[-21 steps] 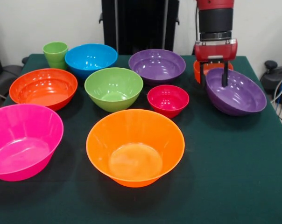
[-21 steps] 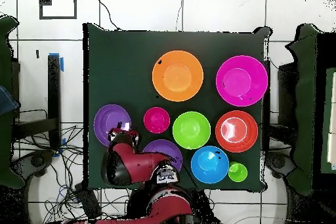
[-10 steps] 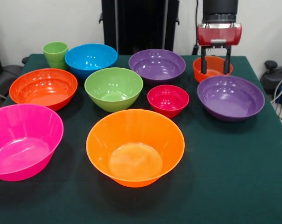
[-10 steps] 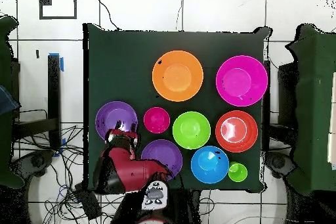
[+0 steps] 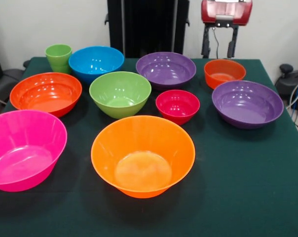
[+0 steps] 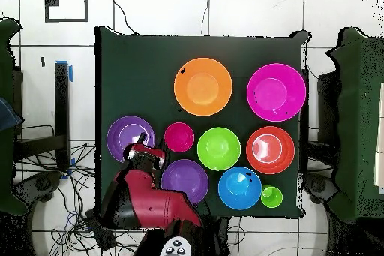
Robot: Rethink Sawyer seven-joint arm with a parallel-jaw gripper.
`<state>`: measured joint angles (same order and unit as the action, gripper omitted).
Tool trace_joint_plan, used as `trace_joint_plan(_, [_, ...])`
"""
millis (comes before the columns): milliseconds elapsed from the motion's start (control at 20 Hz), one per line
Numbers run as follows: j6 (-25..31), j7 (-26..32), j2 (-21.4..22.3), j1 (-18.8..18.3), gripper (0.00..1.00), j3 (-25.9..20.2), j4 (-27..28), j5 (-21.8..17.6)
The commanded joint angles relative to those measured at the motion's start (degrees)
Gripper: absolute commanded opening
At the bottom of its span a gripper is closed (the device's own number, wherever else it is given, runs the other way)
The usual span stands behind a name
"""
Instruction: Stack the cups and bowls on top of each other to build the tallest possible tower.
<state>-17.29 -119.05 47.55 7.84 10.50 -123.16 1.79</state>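
My gripper (image 5: pixel 219 52) hangs open and empty above the small red-orange bowl (image 5: pixel 224 72), at the table's far right. Just in front sits a purple bowl (image 5: pixel 247 102), flat on the cloth. The light-green cup (image 5: pixel 58 57) stands at the far left beside the blue bowl (image 5: pixel 96 61). Between them lie the second purple bowl (image 5: pixel 166 68), the green bowl (image 5: pixel 120 93), the small magenta-red bowl (image 5: pixel 177 105) and a wide red-orange bowl (image 5: pixel 45 92). Nearest are the large orange bowl (image 5: pixel 143 155) and the pink bowl (image 5: pixel 24 148). All stand upright and apart; no tower is in view.
The dark green cloth table (image 5: pixel 247 187) carries everything. In the overhead view the arm (image 6: pixel 150 200) covers the small red-orange bowl, with the gripper (image 6: pixel 144 149) at the edge of the purple bowl (image 6: pixel 129 134). A tall black panel-like stand stands behind the table.
The gripper has let go of the right purple bowl's rim and risen. That bowl was tilted and now sits level.
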Motion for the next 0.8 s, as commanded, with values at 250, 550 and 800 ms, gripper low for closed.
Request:
trace_joint_plan(250, [18.86, -3.56, -0.01, 0.88, 1.00, 2.23, 8.04, 4.11])
trace_joint_plan(550, [21.77, -3.29, -5.35, -1.44, 1.00, 0.31, 16.25, 4.25])
trace_joint_plan(800, [28.20, -2.59, -9.71, -2.17, 1.00, 1.62, 24.66, 4.62])
